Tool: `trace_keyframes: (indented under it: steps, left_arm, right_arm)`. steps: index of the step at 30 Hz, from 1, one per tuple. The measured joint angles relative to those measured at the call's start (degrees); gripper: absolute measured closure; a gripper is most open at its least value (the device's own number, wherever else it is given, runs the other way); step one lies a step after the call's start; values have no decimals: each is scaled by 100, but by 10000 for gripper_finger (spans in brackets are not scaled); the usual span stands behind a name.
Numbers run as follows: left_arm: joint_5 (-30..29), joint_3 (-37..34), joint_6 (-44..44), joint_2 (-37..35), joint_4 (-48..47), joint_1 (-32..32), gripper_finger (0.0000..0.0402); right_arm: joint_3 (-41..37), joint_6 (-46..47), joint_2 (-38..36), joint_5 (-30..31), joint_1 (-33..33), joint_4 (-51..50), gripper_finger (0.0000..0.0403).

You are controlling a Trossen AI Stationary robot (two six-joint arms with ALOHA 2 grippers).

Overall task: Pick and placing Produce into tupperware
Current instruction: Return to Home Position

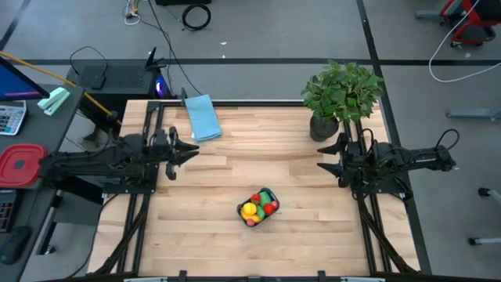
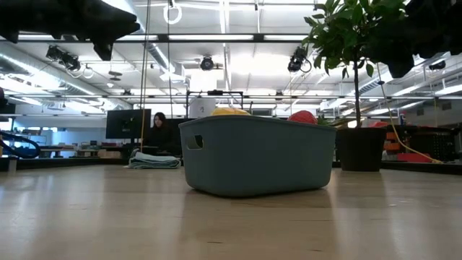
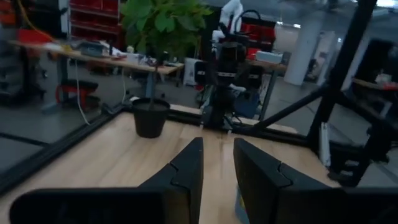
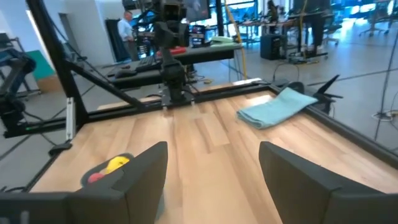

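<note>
High view: small dark teal plastic tub [image 1: 272, 196] sat mid-bench [image 1: 235, 168], nearer the edge opp. the folded light blue cloth [image 1: 203, 117] & leafy potted plant [image 1: 340, 98]. Toy produce [image 1: 257, 207], yellow, green & red pieces, was piled inside. Well apart from tub, left end effector [image 1: 190, 150] & right end effector [image 1: 324, 155] hung near opposite side edges.

Low view: tub upright; walls looked stiff, prob. light. Rim seemed best place to grip.

Left wrist view: fingers narrowly parted, empty.

Right wrist view: fingers wide apart, empty; open bench all round tub.
</note>
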Motion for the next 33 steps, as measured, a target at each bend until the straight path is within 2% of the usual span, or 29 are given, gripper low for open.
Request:
trace_keyframes:
  steps: [10, 20, 24, 28, 33]
  left_arm:
    - [-166, 0, 20, -568, -765, 225, 305]
    - [-169, -8, 42, -1174, -890, 335, 302]
    - [-162, -620, -261, -1168, 15, 329, 303]
    - [-143, -1636, -362, -1159, 1827, 329, 307]
    - [-138, -1611, -394, -1153, 1597, 335, 305]
  right_arm:
    - [0, 254, -335, -7, 0, -588, 139]
    - [-2, 179, -664, -16, 0, -689, 139]
    - [-212, 234, -667, -19, 0, -623, 139]
    - [-550, 225, -667, -25, 0, 32, 139]
    - [-857, 223, -669, -25, 0, 384, 139]
